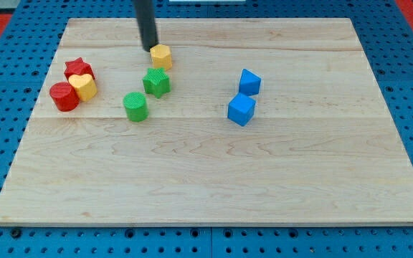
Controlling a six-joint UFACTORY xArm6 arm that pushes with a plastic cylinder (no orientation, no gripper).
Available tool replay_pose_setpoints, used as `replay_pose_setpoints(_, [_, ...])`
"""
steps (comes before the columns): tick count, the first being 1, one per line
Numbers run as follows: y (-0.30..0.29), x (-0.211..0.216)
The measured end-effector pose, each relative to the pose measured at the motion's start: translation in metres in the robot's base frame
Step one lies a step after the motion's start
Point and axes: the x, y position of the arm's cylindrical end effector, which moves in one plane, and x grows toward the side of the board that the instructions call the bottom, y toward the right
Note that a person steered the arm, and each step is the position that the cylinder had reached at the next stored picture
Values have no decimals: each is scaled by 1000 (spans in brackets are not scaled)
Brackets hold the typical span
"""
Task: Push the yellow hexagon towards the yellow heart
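The yellow hexagon (161,56) lies near the top of the wooden board, left of centre. My tip (150,49) is just at its upper left side, touching or nearly touching it. The yellow heart (83,86) lies at the view's left, wedged between a red star (78,69) above it and a red cylinder (64,97) to its lower left. The heart is well to the left of and below the hexagon.
A green star (156,82) lies just below the hexagon, and a green cylinder (135,106) lies to its lower left. Two blue blocks (249,82) (241,110) stand right of centre. The wooden board (214,179) rests on a blue pegboard.
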Motion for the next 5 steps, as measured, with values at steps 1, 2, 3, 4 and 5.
replay_pose_setpoints(1, [19,12])
replay_pose_setpoints(2, [58,13])
replay_pose_setpoints(3, [117,13])
replay_pose_setpoints(4, [58,18])
replay_pose_setpoints(5, [42,32])
